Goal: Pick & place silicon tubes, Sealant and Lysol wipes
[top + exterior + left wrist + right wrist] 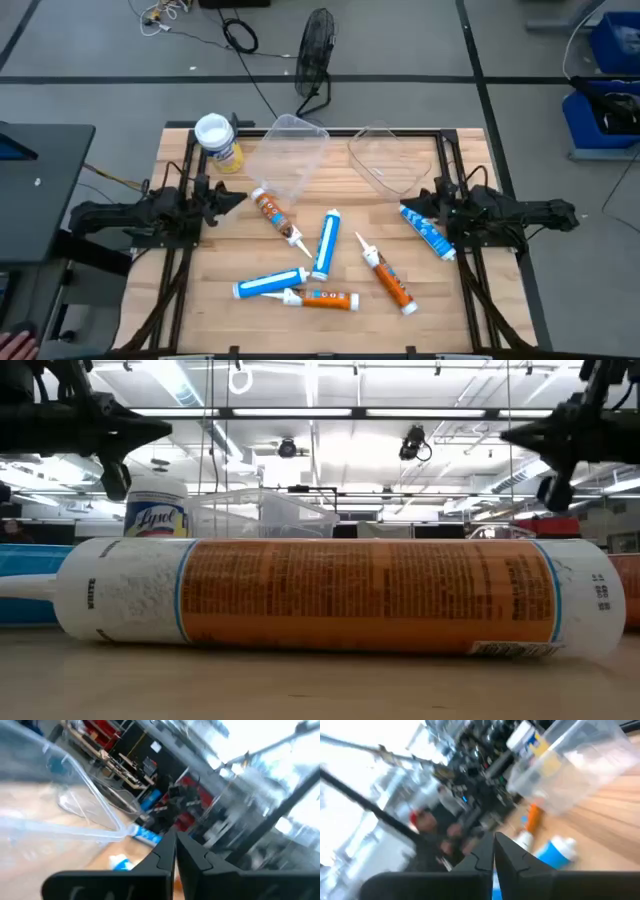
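At the left edge of the table in the high view you have the left gripper (238, 199), its jaws pressed together on nothing, hanging above the wood. Just above it, toward the upper left of the table, the Lysol wipes (217, 141) stand upright, white lid up. Right of the canister a clear bin (290, 150) stands upright, open side up, and a second clear bin (385, 158) sits to its right; both look empty, though the clear plastic makes that hard to judge.

Across the middle of the frame lie the tubes. An orange tube (275, 216) slants below the first bin. A blue tube (327, 243) lies nearly upright in the frame beside it. Lower down, a blue tube (270, 285) and an orange tube (325, 298) lie close together, almost level. Further right, another orange tube (388, 281) runs diagonally.

At the right edge, a blue tube (428, 232) lies by the right gripper (415, 201), which is also closed and empty.
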